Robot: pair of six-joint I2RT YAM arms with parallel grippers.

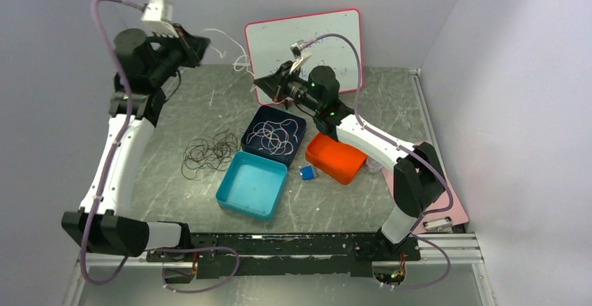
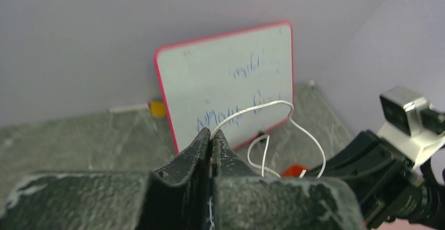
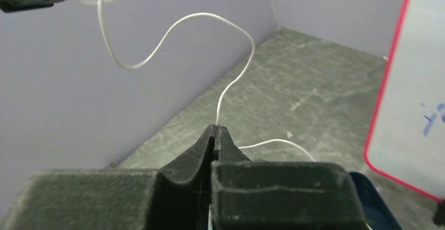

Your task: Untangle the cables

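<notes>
A whitish cable (image 1: 227, 44) hangs in the air between my two grippers, raised near the back wall. My left gripper (image 1: 204, 42) is shut on one end of it; in the left wrist view the cable (image 2: 252, 109) leaves the gripper's tips (image 2: 212, 133) and curves right. My right gripper (image 1: 258, 84) is shut on the other end; in the right wrist view the cable (image 3: 231, 83) rises from the tips (image 3: 215, 127) in a wavy line. Several whitish cables (image 1: 274, 135) lie coiled in a dark blue box (image 1: 252, 129). A tangle of dark cables (image 1: 209, 154) lies on the table.
A teal box (image 1: 251, 185) stands in front of the blue box, an orange box (image 1: 335, 158) to its right, with a small blue block (image 1: 306, 172) between. A red-framed whiteboard (image 1: 328, 37) leans on the back wall. A pink board (image 1: 447, 212) lies at the right.
</notes>
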